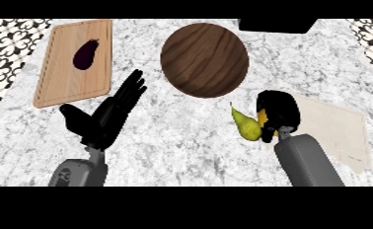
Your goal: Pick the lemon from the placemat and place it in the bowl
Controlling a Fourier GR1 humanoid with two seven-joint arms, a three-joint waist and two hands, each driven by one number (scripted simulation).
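So the right hand (278, 110) sits at the left edge of the beige placemat (336, 133), fingers curled down around something. There's a bit of orange-yellow peeking out on the thumb side of those fingers, which I'm taking as the lemon (247, 124), and a yellow-green pear sticking out further that way. The pear touches the hand's curled fingers, but it isn't clamped, though the hand hides most of the contact. I honestly can't tell if the lemon is resting on the counter or lifted off it.

The bowl (205, 59), dark brown wood grain, is just ahead of the right hand's fingers and a little toward the left hand's side. Lemon and bowl aren't touching; there's a strip of marble counter (182, 139) between them.

Left hand (109, 112) is open, fingers straight and together, pointing up and away, thumb spread out to the side. Holding nothing, just parked over the counter.

Beyond the left hand's fingertips and slightly outward is a light wooden cutting board (69, 82) with a dark purple eggplant (87, 55) lying on it, well apart from the hand.
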